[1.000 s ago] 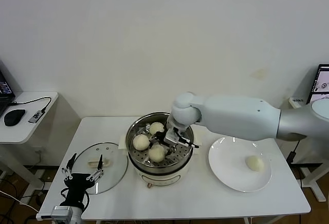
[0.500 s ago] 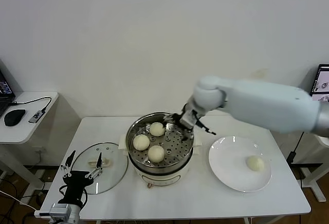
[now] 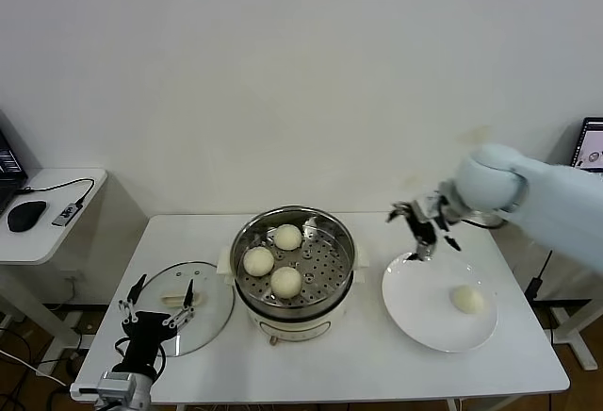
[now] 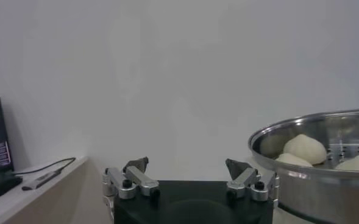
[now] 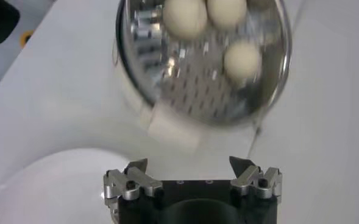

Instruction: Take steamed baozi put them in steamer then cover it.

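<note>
The right pincer (image 3: 426,229) hangs empty, its fingers spread wide apart, above the far-left rim of the flat round white plate (image 3: 407,309). It is between the pot and the plate, and I judge it is heading for the last bun. Open fingers make sense here: they need that gap to drop around a soft dome without squashing it.

That last smooth cream-white dough bun (image 3: 465,299) sits alone on the plate, right of centre, well clear of the pincer. The plate lies just to the right of the round shiny stainless-steel steamer with a perforated tray (image 3: 332,262), so the carry across is short.

Three more cream-white buns (image 3: 286,281) rest inside on the tray, grouped toward its left half. That leaves the right part of the perforated tray bare, which looks like room kept for the fourth.

On the other side of the steamer, the round clear glass lid with a metal rim and cream bar handle (image 3: 209,289) lies flat on the white table (image 3: 377,364), out of the way of the loading but close by. The left pincer (image 3: 156,310) hovers over its near edge with fingers apart too, holding nothing, apparently waiting to lift the lid by the handle once the pot is full.
</note>
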